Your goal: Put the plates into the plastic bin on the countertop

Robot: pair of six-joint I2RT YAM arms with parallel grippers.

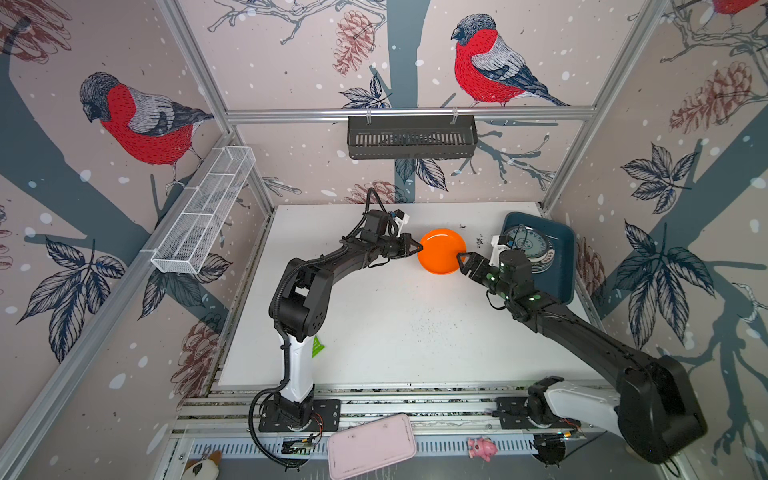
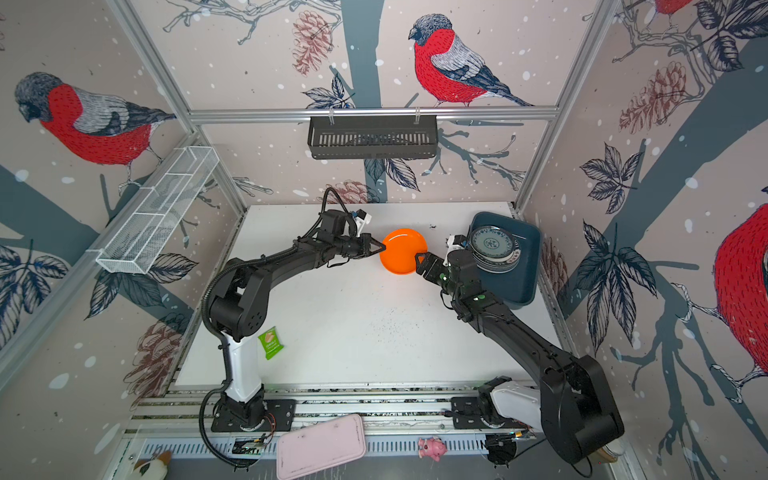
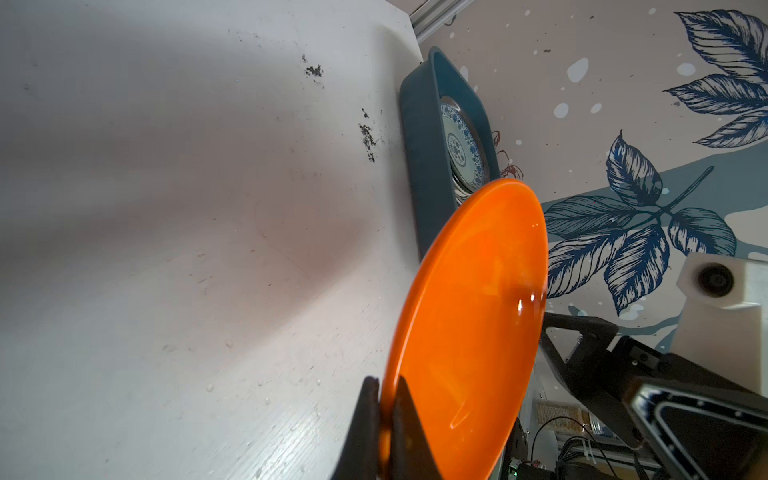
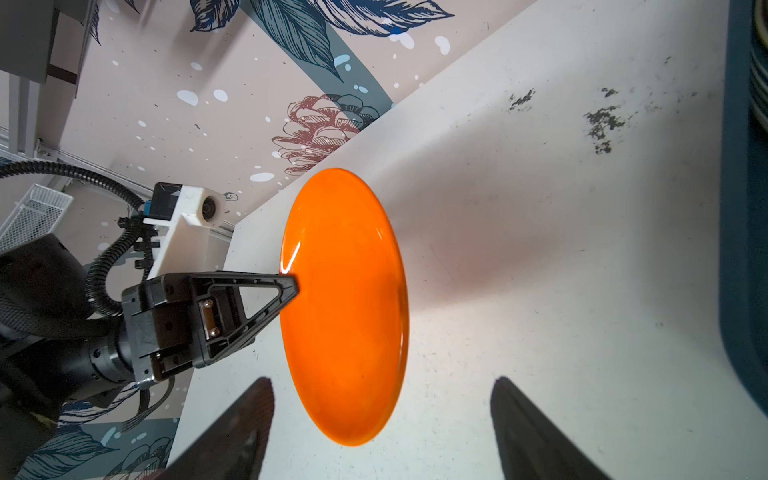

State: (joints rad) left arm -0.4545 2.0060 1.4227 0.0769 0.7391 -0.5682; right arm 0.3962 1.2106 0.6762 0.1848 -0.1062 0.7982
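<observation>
A stack of plates (image 2: 494,249), teal-patterned one on top, is seen inside the plastic bin (image 1: 562,270). One orange plate (image 1: 441,251) is left outside, held tilted above the countertop (image 1: 395,324) just beside the bin. Its rim away from the bin is pinched by the left gripper (image 1: 419,248). The bin-side rim is straddled by the right gripper (image 1: 460,261), jaws spread, nothing clamped. No other plate is seen outside the bin, so the task is judged nearly done.
</observation>
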